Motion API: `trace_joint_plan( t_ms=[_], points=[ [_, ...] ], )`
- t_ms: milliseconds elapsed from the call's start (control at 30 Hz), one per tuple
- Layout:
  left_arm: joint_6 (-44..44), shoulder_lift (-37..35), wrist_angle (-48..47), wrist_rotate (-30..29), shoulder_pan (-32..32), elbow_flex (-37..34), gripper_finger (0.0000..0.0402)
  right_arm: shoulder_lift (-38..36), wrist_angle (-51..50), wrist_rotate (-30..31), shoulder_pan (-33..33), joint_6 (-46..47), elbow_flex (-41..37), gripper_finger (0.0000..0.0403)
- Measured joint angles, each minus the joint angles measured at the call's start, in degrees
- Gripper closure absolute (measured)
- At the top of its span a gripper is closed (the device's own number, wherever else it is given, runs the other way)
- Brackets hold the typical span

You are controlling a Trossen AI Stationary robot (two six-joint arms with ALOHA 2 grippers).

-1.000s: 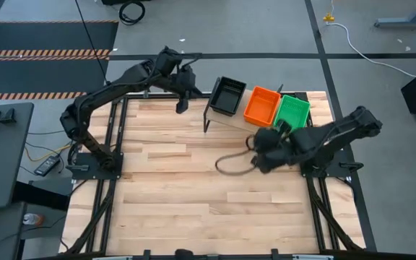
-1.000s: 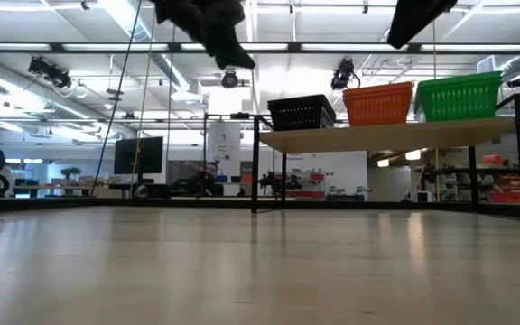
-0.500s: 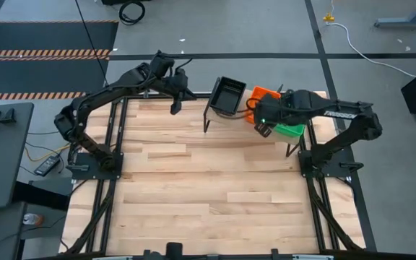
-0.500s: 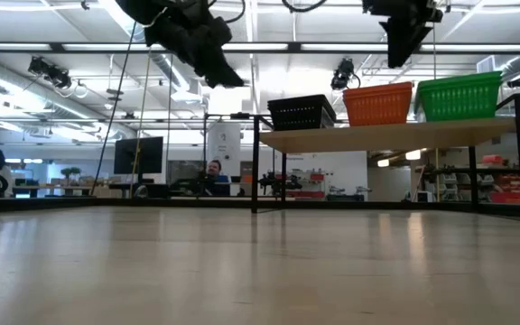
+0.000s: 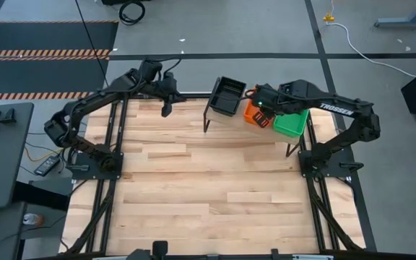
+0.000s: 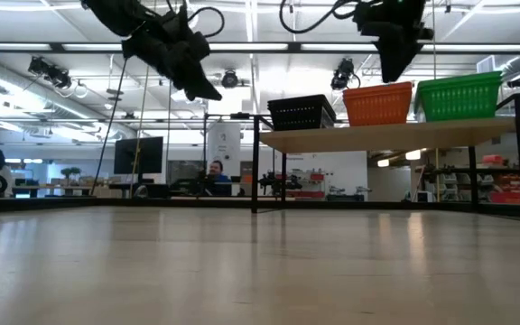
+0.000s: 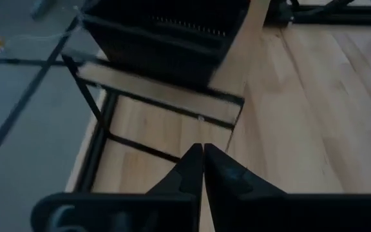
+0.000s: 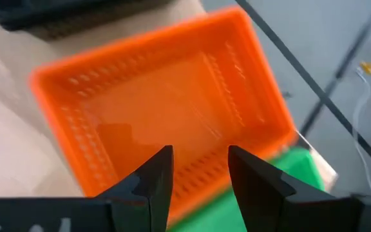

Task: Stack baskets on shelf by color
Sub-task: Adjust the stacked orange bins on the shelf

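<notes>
Three baskets sat in a row on the shelf (image 6: 395, 135) at the worktop's (image 5: 193, 188) far edge: black basket (image 5: 227, 94) at the left end, orange basket (image 5: 253, 110) in the middle, green basket (image 5: 292, 121) at the right end. From above, the right arm covered most of the orange basket and part of the green one. Whether each was a single basket or a nested stack could not be told from any view.

Right claw (image 8: 198, 171) hung over the orange basket, jaws apart with nothing between them; in the low view it sat just above that basket's rim, contact not clear.

Left claw (image 7: 202, 154) hung over the worktop's far edge, left of the shelf and apart from it, fingers pressed together, nothing held. Its wrist view was blurred; black basket cut off at the frame edge.

A person (image 6: 211, 170) showed in the room behind the worktop, small and hard to make out.
</notes>
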Motion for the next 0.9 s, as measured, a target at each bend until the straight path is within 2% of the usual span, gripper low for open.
trace_joint_plan(
  t_ms=[233,600,767,900],
  points=[
    [-0.2,0.1,3.6,0.0,0.5,-3.5,0.0386,0.0,13.8,-1.6,-1.6,-6.7,-4.8,0.0247],
    [-0.1,0.1,3.5,0.0,0.5,-3.9,0.0384,0.0,22.8,-1.9,-8.2,-9.8,-12.5,0.0247],
    [-0.1,0.1,3.4,0.0,0.5,-3.9,0.0385,0.0,29.2,-5.8,-9.3,-11.2,-16.3,0.0247],
    [-0.2,0.1,3.4,0.0,0.5,-3.9,0.0382,0.0,30.9,-6.0,-9.3,-11.2,-17.7,0.0247]
  ],
)
